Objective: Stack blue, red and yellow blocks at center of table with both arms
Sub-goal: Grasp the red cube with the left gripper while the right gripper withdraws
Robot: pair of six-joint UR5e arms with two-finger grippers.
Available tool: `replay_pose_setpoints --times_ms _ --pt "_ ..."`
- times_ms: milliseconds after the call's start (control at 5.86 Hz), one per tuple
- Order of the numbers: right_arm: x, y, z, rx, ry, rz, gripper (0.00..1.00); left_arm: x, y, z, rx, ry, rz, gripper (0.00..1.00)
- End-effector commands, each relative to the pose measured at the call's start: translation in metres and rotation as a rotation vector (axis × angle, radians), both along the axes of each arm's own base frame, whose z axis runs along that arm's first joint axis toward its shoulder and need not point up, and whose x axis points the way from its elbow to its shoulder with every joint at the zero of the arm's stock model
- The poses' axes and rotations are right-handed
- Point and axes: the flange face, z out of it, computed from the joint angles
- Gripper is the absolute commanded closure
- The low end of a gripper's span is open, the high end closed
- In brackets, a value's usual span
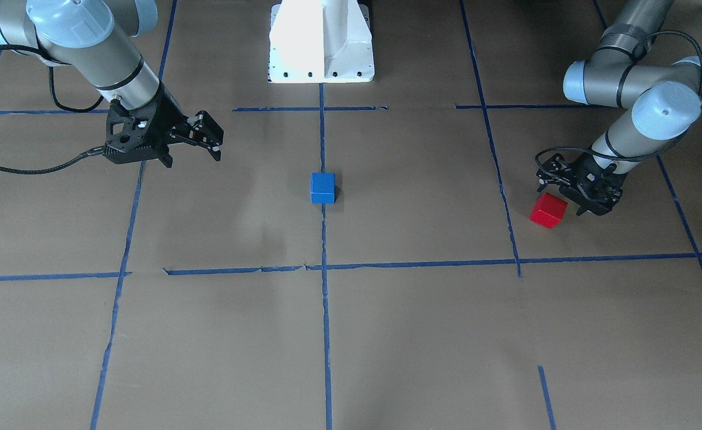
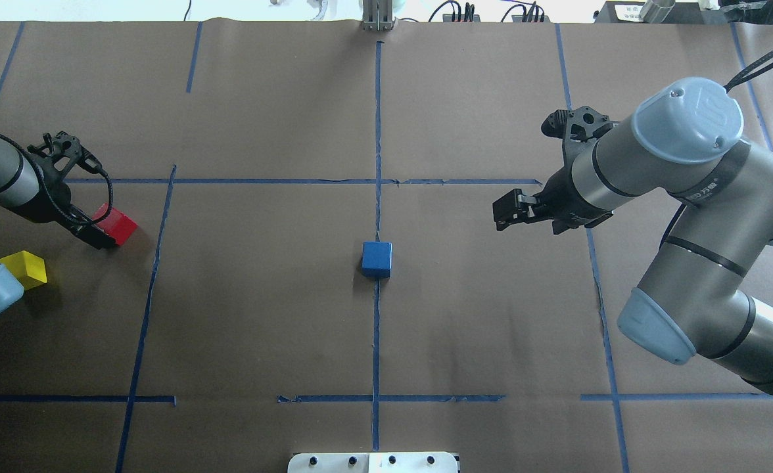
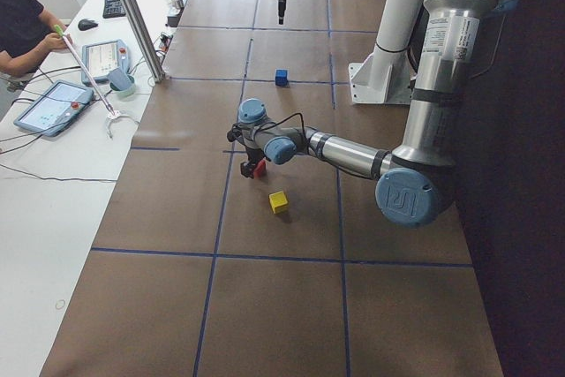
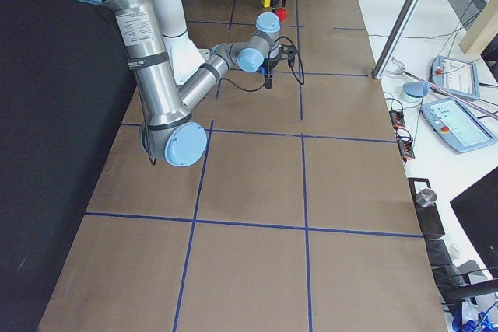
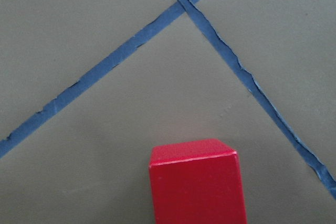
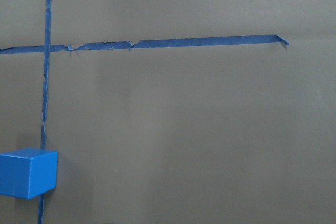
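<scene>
The blue block [image 1: 322,187] sits on the tape line at the table's center and also shows in the overhead view [image 2: 376,259] and low left in the right wrist view [image 6: 27,173]. The red block [image 1: 548,210] lies on the table at the robot's left side [image 2: 117,226]. My left gripper [image 1: 563,197] is down at it and looks open, with the block just in front of the fingers. The block fills the bottom of the left wrist view [image 5: 197,184]. The yellow block [image 2: 25,269] lies beside the left arm. My right gripper [image 1: 208,138] is open and empty, raised away from the blue block.
The white robot base [image 1: 321,42] stands at the robot's edge of the table. Blue tape lines [image 2: 376,131] divide the brown table into squares. A metal pole [image 3: 132,15] and the operators' tablets [image 3: 53,103] stand beyond the far edge.
</scene>
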Motion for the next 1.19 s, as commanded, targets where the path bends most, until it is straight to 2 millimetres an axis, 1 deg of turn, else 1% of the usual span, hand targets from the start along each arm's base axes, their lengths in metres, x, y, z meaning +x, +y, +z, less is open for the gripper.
replay_pose_setpoints --times_ms 0,171,341,512,682,853,1024 --pt "0.000 0.000 0.001 -0.001 0.002 0.000 0.00 0.012 -0.004 -0.005 -0.034 0.006 -0.023 0.00" --pt "0.000 0.000 0.001 -0.001 0.002 0.000 0.00 0.020 -0.011 -0.008 -0.030 0.007 -0.020 0.14" --pt "0.000 0.000 0.001 0.000 0.002 0.002 0.00 0.021 -0.012 -0.006 -0.026 0.003 -0.014 0.68" --pt "0.000 0.000 0.002 -0.002 0.004 0.002 0.00 0.020 -0.012 -0.006 -0.030 0.004 -0.022 0.98" --pt "-0.001 0.000 0.001 0.000 0.002 0.002 0.00 0.019 -0.012 -0.011 -0.034 0.010 -0.028 1.00" --pt "0.003 0.001 -0.002 0.003 -0.004 0.004 0.00 0.021 -0.014 -0.029 -0.106 0.032 -0.105 1.00" --pt "0.028 0.019 0.013 -0.008 0.005 0.006 0.00 0.038 -0.034 -0.092 -0.239 0.113 -0.264 1.00"
